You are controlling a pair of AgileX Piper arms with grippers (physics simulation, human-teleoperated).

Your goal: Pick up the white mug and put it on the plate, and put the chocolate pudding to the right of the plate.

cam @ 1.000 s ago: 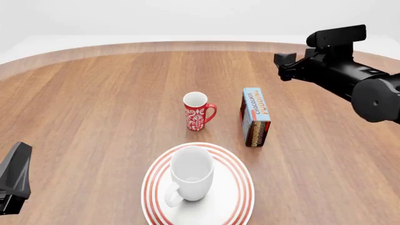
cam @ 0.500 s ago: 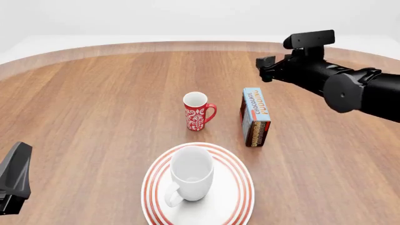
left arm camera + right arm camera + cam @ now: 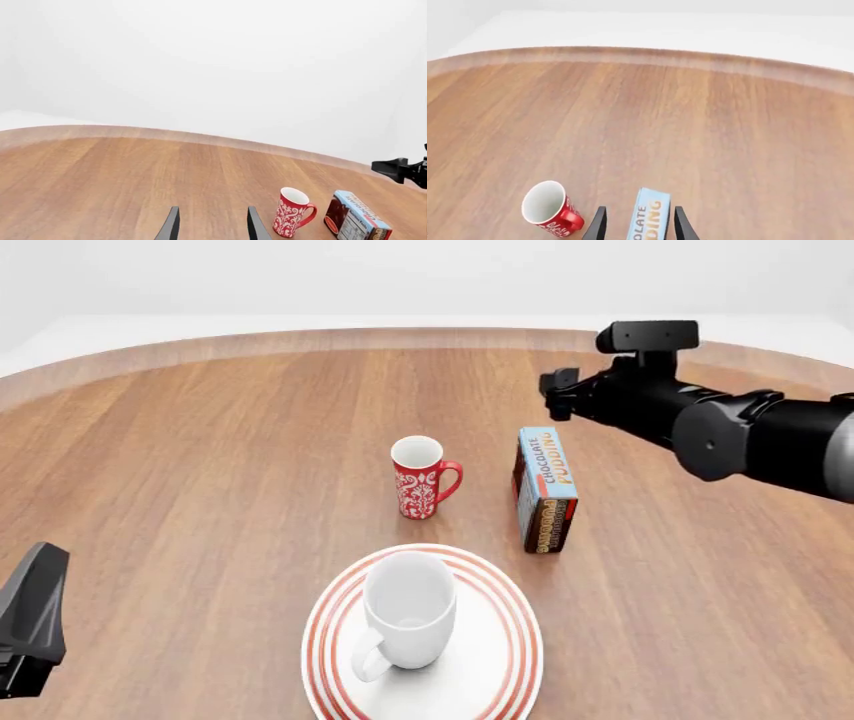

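Note:
The white mug (image 3: 407, 615) stands upright on the red-ringed plate (image 3: 514, 660) at the table's near edge, handle toward me. Beyond the plate to the right rests the chocolate pudding (image 3: 547, 490), its light-blue face turned up. My right gripper (image 3: 554, 395) hovers open above and just past the carton's far end. In the right wrist view the chocolate pudding (image 3: 647, 212) shows between the open right gripper (image 3: 638, 227) fingers, lower down. My left gripper (image 3: 212, 230) is open and holds nothing, back at the near left.
A red mug with white ornament (image 3: 420, 478) stands left of the carton, behind the plate; it also shows as the red mug (image 3: 550, 210) in the right wrist view. The left arm's black body (image 3: 30, 625) sits at the near left corner. The table's curved far edge (image 3: 400, 335) runs behind.
My right arm has swung left and a little lower, bringing its gripper over the far end of the pudding carton. The left arm, mugs, plate and carton have not moved.

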